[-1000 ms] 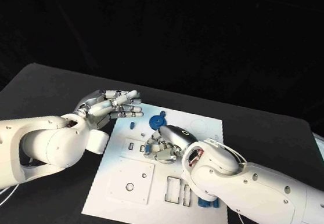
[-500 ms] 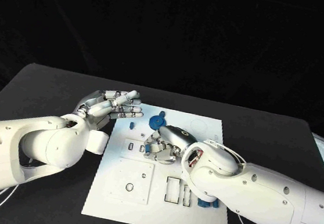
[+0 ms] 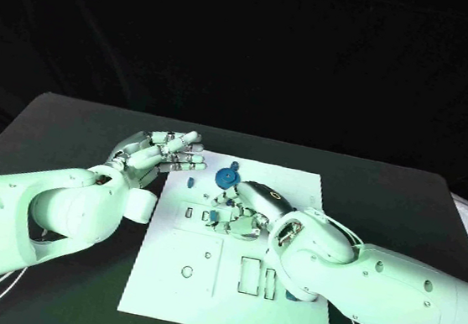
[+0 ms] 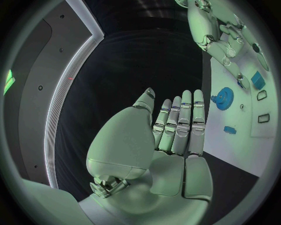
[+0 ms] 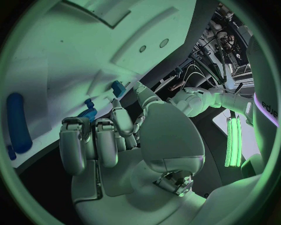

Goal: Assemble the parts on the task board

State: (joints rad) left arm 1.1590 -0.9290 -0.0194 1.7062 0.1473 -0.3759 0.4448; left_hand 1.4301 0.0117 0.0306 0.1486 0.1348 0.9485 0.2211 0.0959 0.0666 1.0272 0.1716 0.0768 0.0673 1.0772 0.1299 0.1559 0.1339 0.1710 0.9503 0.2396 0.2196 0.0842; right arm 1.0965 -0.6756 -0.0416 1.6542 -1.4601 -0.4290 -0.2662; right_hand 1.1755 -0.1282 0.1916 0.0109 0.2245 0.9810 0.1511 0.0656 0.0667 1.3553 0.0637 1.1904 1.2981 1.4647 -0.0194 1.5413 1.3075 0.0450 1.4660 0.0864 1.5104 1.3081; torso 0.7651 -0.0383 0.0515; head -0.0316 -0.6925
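Right hand (image 5: 117, 140): fingers curled toward the board (image 5: 70, 51).
Gear part (image 5: 89, 108): blue, on the board; a blue block at the fingertips, grip unclear.
Small blue part (image 5: 119, 87): on the board, just beyond the fingers.
Blue rod (image 5: 18, 123): on the board, apart from the hand.

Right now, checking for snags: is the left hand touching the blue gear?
Apart. In the left wrist view, bare white board lies between the left hand and the blue gear; the head view shows the same.

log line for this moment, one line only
left hand: open, beside white task board | right hand: curled over board, hold unclear | blue gear: on board
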